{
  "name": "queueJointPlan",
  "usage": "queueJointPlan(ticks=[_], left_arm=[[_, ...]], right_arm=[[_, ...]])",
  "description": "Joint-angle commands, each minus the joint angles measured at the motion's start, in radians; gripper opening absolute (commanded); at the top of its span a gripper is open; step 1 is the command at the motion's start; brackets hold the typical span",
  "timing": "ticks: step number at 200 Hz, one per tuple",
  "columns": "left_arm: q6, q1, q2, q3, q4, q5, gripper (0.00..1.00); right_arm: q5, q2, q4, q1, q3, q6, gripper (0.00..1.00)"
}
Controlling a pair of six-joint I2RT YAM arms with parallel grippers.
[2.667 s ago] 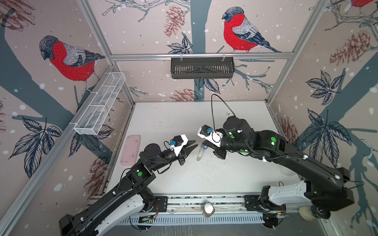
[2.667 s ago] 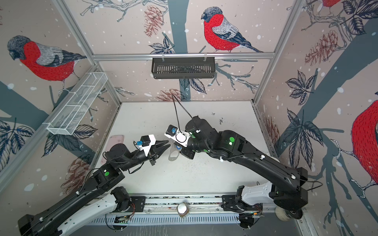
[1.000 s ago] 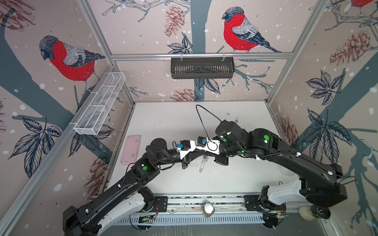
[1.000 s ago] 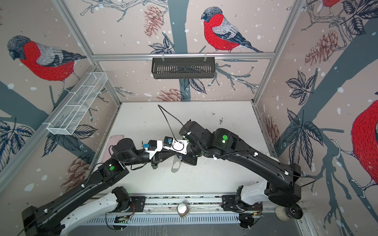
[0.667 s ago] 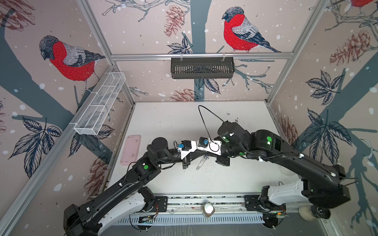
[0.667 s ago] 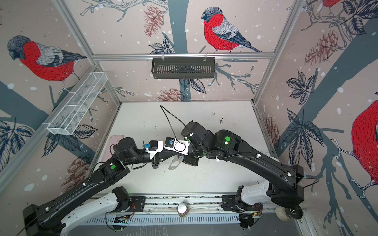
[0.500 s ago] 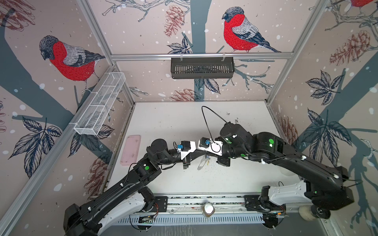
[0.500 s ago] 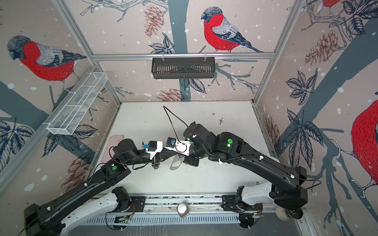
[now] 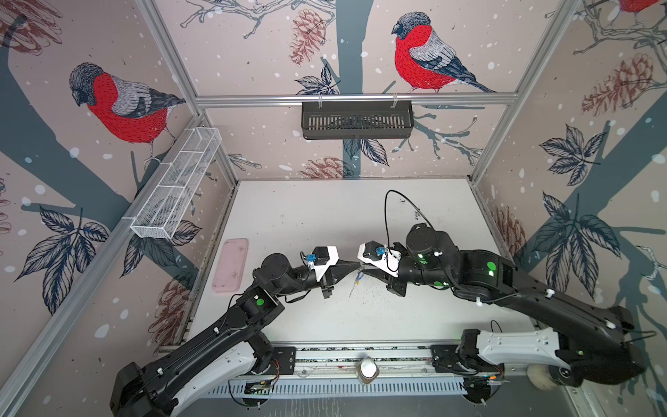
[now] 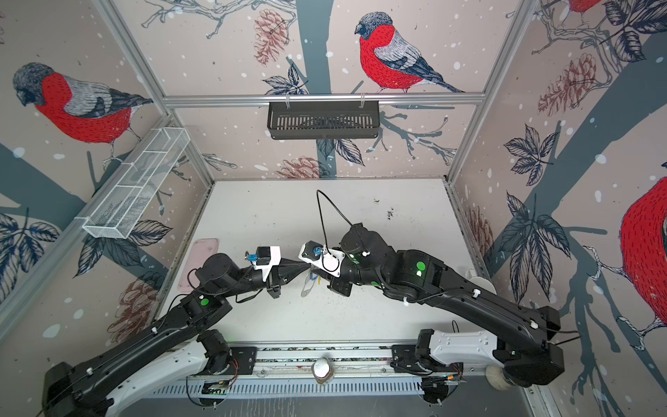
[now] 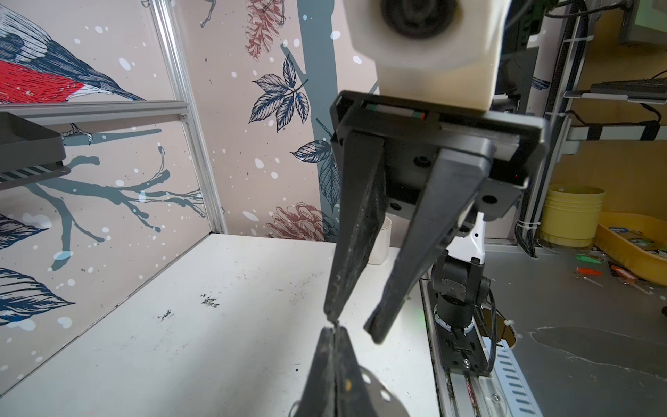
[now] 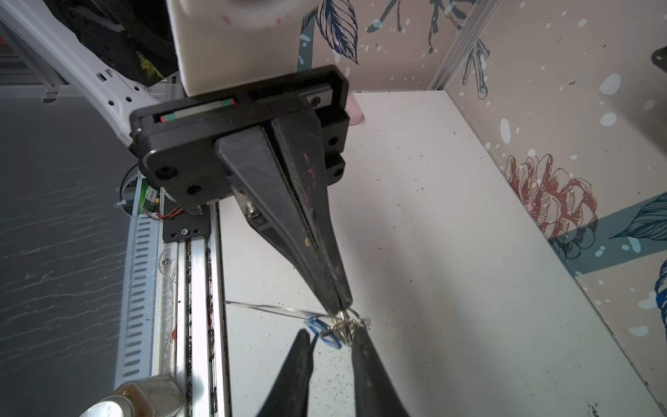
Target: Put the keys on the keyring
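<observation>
The left gripper [image 12: 341, 309] pinches the flat grey oval keyring [image 11: 377, 400] by a thin silver ring, likely so the spread right gripper [image 11: 353, 325] (beside it) can fit the blue-tagged silver key [image 12: 326, 337].

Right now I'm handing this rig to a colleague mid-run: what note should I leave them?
Grippers: left gripper shut on the keyring at its ringed edge, above the table; right gripper open, fingertips either side of the blue-tagged key.
Done: keyring picked up; blue-tagged key hangs by its rings.
Left: check that key is truly threaded, unclear here; the yellow-tagged key is too small to place, so find and add it.
</observation>
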Motion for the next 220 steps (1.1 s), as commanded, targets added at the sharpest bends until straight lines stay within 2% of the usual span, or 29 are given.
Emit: queueJointPlan(ticks=[1,35,72,114,145,181,189,206,220], left_arm=[[-0.026,0.001,-0.007,-0.004,0.101,-0.022,0.0],[-0.039,0.001,-0.011,-0.015,0.134,-0.021,0.0],[-0.061,0.001,-0.008,-0.026,0.177,0.0,0.0],[-0.09,0.001,-0.016,-0.047,0.241,0.04,0.0],[-0.096,0.001,-0.023,-0.052,0.25,0.056,0.0],[-0.095,0.001,-0.034,-0.055,0.247,0.06,0.0],[-0.096,0.001,-0.036,-0.056,0.245,0.058,0.0],[-0.092,0.001,-0.038,-0.055,0.238,0.055,0.0],[-0.089,0.001,-0.042,-0.056,0.233,0.053,0.0]], right_arm=[[0.03,-0.049,0.131,0.001,-0.064,0.055,0.24],[0.028,-0.126,0.261,0.002,-0.195,0.109,0.24],[-0.009,-0.134,0.363,0.001,-0.28,0.128,0.27],[-0.05,-0.1,0.437,-0.001,-0.319,0.135,0.3],[-0.036,-0.084,0.455,-0.002,-0.326,0.133,0.36],[-0.018,-0.09,0.463,-0.012,-0.332,0.132,0.38],[-0.014,-0.092,0.461,-0.014,-0.332,0.132,0.34],[-0.009,-0.095,0.45,-0.018,-0.329,0.128,0.19],[0.001,-0.1,0.438,-0.017,-0.325,0.124,0.14]])
